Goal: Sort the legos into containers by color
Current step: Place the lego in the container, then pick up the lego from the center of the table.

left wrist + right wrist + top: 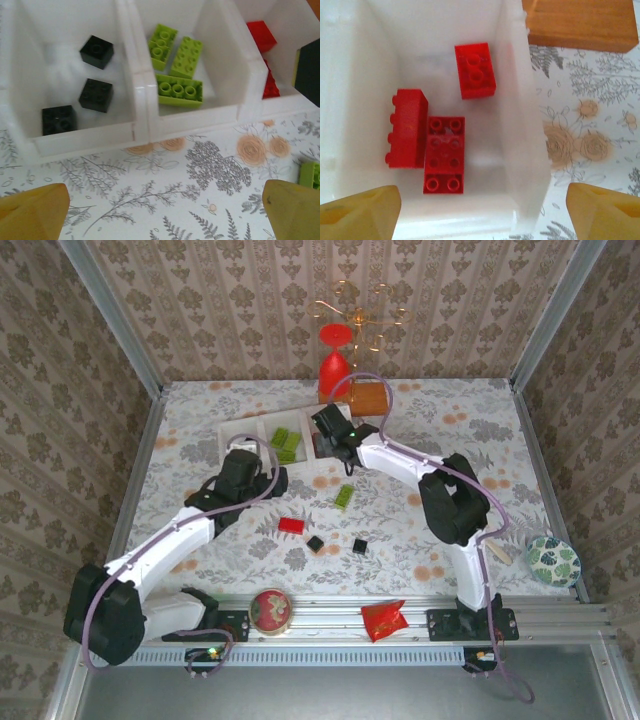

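The right gripper (480, 200), released, hangs above the tray (520, 125), with three red bricks (444, 150) at its 12 o'clock. The left gripper (165, 192), released too, sees black bricks (96, 95) and green bricks (180, 91).

Floral table (450, 420) w/ tray (245, 430), loose legos (291, 525), tin (270, 608).

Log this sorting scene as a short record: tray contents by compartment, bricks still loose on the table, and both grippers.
tray: white tray, three compartments
left compartment: three black bricks
middle compartment: three green bricks
right compartment: three red bricks
loose on table: loose red brick, loose green brick, loose black brick, second loose black brick
left gripper: open, empty, over the table in front of the tray
right gripper: open, empty, above the red compartment
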